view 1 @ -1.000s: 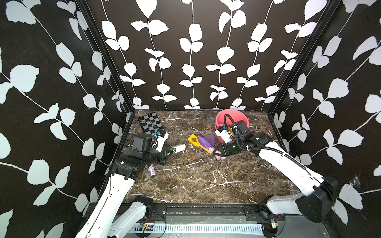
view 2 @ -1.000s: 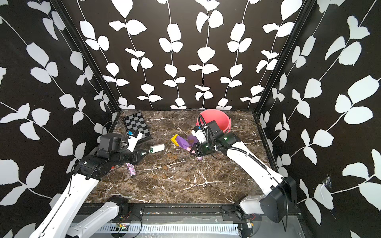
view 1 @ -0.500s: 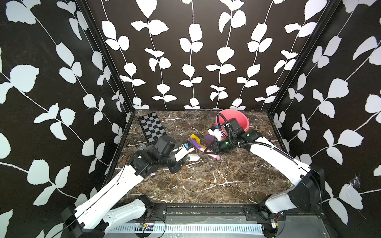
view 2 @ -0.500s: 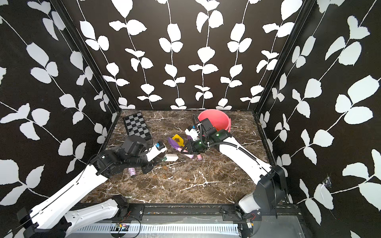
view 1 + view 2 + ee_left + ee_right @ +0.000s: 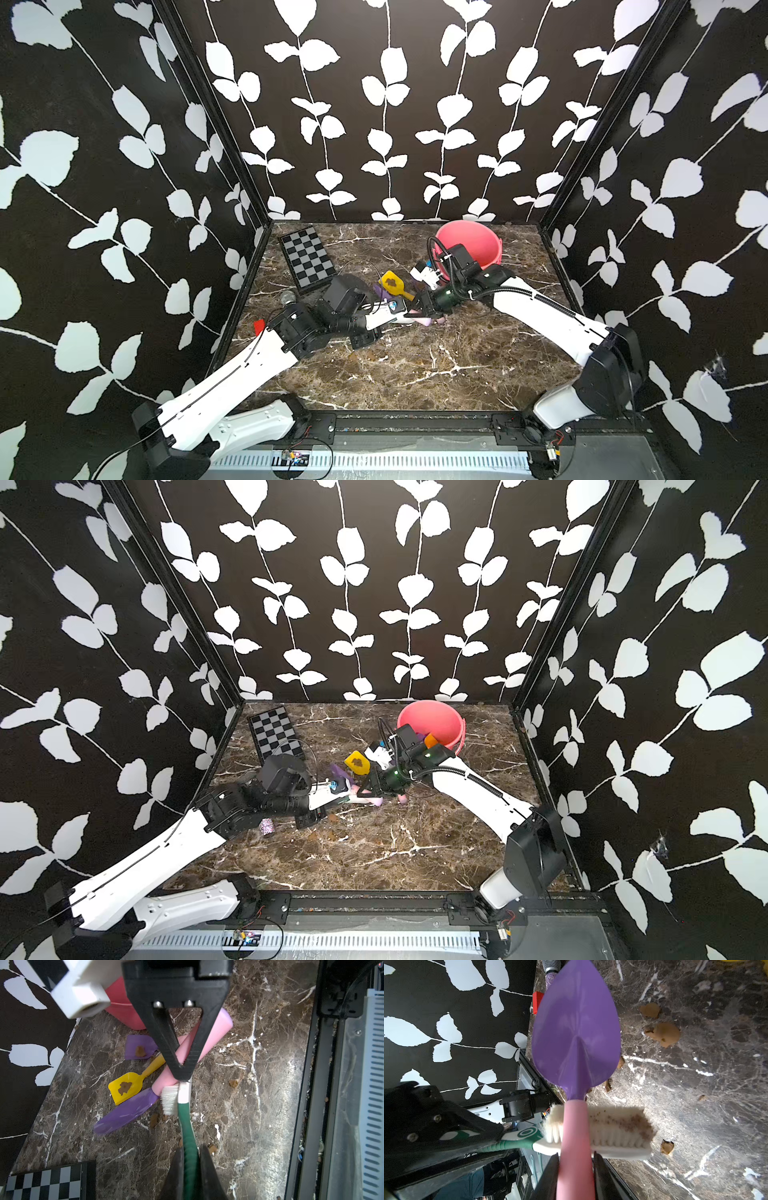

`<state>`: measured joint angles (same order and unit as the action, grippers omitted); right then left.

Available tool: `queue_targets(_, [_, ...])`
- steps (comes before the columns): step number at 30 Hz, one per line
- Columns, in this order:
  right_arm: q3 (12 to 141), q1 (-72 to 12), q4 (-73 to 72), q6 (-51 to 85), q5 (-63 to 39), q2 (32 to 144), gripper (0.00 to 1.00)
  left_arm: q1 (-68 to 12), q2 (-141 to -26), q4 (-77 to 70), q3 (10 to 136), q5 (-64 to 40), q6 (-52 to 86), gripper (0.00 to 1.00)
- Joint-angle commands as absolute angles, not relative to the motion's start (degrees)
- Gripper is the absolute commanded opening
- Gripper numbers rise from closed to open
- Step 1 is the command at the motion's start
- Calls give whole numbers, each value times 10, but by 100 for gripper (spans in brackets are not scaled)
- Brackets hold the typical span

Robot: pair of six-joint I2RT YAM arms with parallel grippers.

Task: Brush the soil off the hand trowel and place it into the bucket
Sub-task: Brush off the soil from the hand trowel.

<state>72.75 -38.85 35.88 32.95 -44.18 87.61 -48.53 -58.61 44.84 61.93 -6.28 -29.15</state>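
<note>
The bucket (image 5: 484,249) stands open at the back, ready for the trowel (image 5: 576,1032), which the right gripper (image 5: 575,1165) clamps by its handle mid-table, blade outward for brushing. The left gripper (image 5: 190,1159) is clamped on the brush (image 5: 612,1126), bristles against that handle. Soil (image 5: 662,1034) crumbs lie beneath.

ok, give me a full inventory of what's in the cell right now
bucket: 1, pink, back right of the table
orange thing: 1, inside the bucket, unclear what
trowel: 1, purple blade, pink handle, mid-table
second trowel: 1, purple blade with soil, pink handle, lying near the bucket
scoop: 1, yellow, soil on blade, mid-table
brush: 1, white bristles, green-white handle, bristles at the trowel's handle
soil: several clumps, brown, on the table
checkerboard: 1, black-white, back left
toy microphone: 1, glittery purple, left edge
block: 1, red, left edge
left gripper: shut on brush
right gripper: shut on trowel
</note>
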Motion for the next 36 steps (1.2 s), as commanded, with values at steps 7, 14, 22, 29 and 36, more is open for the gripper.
queue_targets(7, [717, -380, 374, 313, -438, 849, 0, -485, -574, 455, 629, 63, -352, 0])
queue_targets(14, [716, -367, 382, 308, -440, 841, 0, -485, -574, 494, 624, 98, -381, 0])
queue_targets(22, [716, -369, 353, 327, -449, 849, 0, -488, -580, 508, 629, -22, -382, 0])
queue_targets(29, [708, -383, 343, 331, -457, 862, 0, -495, -592, 464, 629, -10, -382, 0])
queue_targets(36, [690, -384, 350, 322, -470, 861, 0, -496, -574, 411, 609, 10, -414, 0])
